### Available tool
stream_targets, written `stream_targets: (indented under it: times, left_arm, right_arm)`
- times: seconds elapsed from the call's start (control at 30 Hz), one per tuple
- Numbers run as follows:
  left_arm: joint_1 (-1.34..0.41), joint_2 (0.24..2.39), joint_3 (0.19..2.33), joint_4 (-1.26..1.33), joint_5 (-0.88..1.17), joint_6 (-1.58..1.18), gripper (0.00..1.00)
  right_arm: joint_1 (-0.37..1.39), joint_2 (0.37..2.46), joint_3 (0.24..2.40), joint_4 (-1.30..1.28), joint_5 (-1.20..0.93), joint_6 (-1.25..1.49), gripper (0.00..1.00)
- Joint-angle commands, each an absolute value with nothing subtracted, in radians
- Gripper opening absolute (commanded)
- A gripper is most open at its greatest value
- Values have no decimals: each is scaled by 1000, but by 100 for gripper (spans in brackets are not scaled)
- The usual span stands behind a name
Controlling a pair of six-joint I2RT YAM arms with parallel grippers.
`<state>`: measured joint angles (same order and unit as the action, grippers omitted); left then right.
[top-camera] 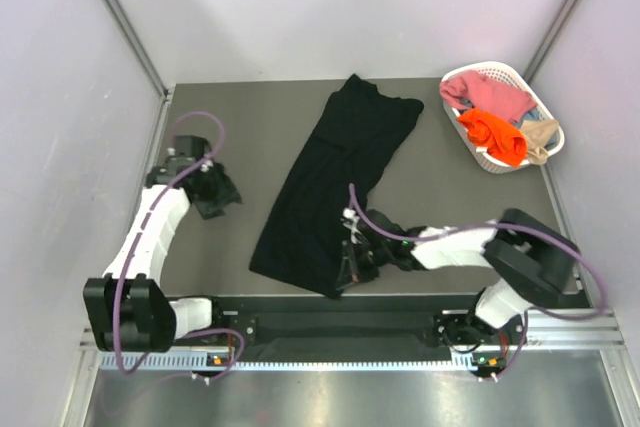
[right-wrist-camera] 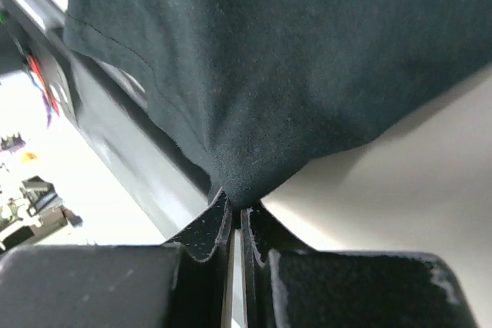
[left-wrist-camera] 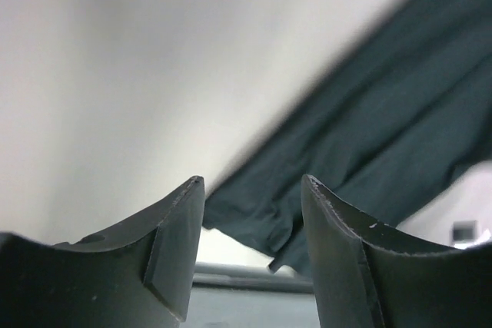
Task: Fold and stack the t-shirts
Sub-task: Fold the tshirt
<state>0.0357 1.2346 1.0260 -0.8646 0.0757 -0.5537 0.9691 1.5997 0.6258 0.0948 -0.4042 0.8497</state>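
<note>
Grip: right gripper [right-wrist-camera: 237, 211] pinches black t-shirt [top-camera: 335, 167] corner | left gripper [left-wrist-camera: 252, 187] — agape

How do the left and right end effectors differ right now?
The left end effector is open and empty; the right end effector is shut on the black t-shirt. The left sits apart from the shirt, over bare table; the right is at the shirt's near corner. Both are dark-coloured.

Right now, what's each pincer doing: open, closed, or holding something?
Left pincer: open, holding nothing.
Right pincer: closed on the black t-shirt.
</note>
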Motion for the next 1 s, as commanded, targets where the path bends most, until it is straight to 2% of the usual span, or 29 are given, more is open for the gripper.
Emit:
stream_targets:
  times: [0.0,0.2,0.37,0.7,0.97]
  left_arm:
    - [-125,1210,985,-848,87,-626,58]
    - [-284,1158,907,-854,123,-684,58]
    - [-362,1123,848,-902,178,-683,57]
    - [-655,1106,686,-882,169,-824,54]
    - [-716,1169,591,-704,227,-992,52]
  right_arm:
    - [931,1416,499,-32,-453,759,0]
    - [836,1103,277,-112,-469,781,0]
    - [828,898,199,-152,-459,854,1]
    - [810,758,135,-207,-431,917,1]
    - [810,723,140,-229,-414,925,0]
